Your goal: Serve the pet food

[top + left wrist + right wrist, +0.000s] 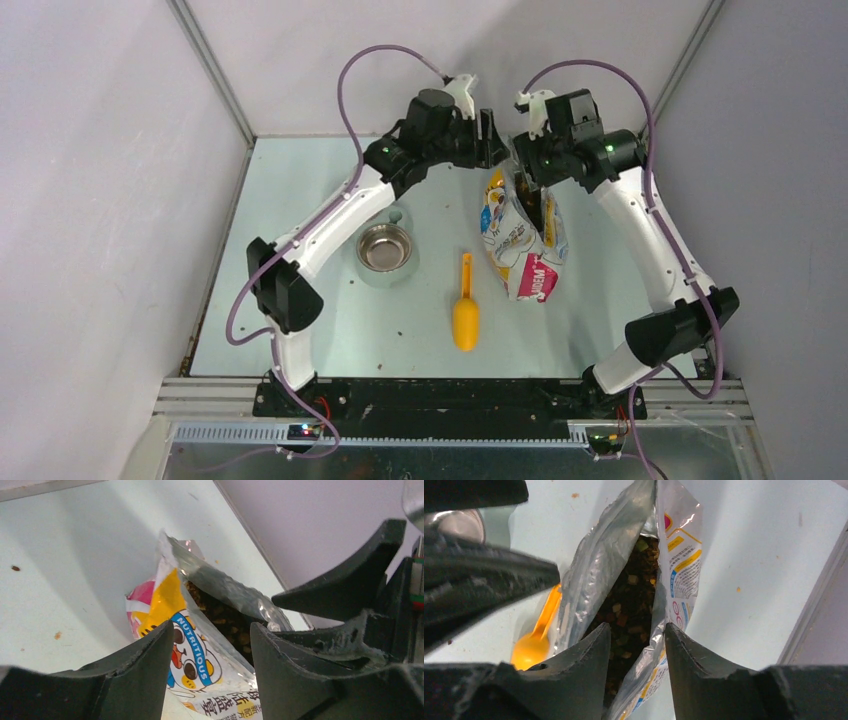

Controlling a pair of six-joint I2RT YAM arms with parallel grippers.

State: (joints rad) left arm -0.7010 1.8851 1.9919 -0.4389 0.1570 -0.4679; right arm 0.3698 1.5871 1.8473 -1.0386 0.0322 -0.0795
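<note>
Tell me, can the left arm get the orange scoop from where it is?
Probably yes. The scoop lies in the open between the bowl and the bag, nothing covering it. The left gripper is open up by the bag's mouth, so it would have to swing back.

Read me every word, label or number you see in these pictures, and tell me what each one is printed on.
"NUTRITIOUS": blue band on the white, yellow and pink printed foil bag, left wrist view.
Black Chinese characters below it: cut off, unreadable.
Small print on the bag's side, right wrist view: too small.
White characters on its pink panel, top view: blurred.
</note>
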